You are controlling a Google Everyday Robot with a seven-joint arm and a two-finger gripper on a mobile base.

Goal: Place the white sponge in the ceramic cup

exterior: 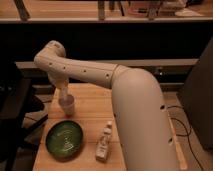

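The ceramic cup (68,108), small and pale, stands on the wooden table (95,107) near its left side. My gripper (63,96) points straight down from the white arm, and its tip is above the cup. The white sponge is in view between the gripper and the cup.
A round green plate (64,139) lies in front of the cup near the table's front left. A white bottle with a label (104,142) stands to the plate's right. My thick white arm (135,115) spans the table's right half. A dark chair (15,107) stands at the left.
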